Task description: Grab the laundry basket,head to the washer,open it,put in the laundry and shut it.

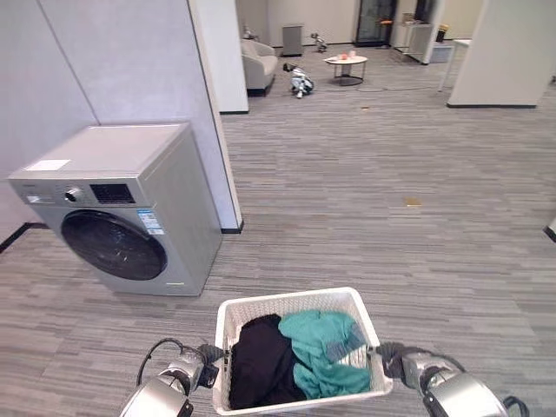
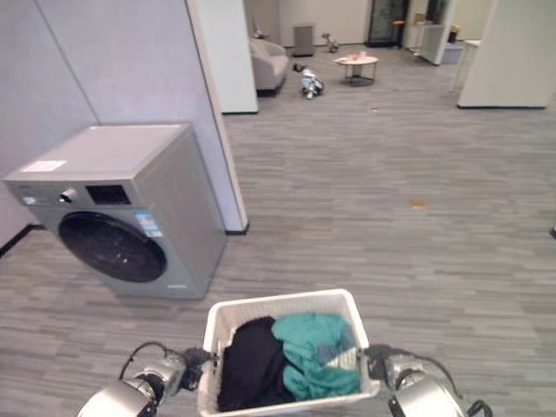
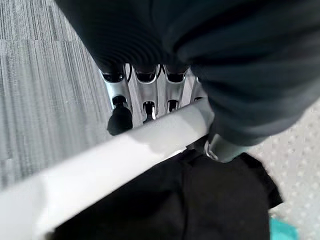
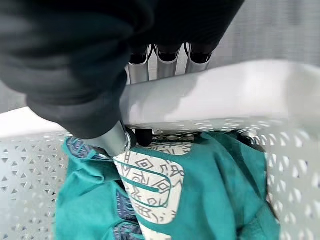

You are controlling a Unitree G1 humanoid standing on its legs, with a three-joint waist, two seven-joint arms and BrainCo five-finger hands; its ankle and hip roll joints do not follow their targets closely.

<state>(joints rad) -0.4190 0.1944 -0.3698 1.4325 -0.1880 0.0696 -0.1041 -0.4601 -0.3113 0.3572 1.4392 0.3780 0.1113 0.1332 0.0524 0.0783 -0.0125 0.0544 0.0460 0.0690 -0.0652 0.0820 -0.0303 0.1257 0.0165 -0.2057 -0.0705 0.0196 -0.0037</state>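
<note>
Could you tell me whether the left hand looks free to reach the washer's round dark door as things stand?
Probably not: the left hand is curled around the white perforated laundry basket's rim, and the silver front-loading washer's door stands well ahead across open floor.

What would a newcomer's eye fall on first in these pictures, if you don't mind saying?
Most likely the white laundry basket held low in front, with the left hand and the right hand each curled round a side rim, and a teal garment beside black clothing inside. Next comes the silver washer ahead to the left against the wall, its round door closed.
</note>
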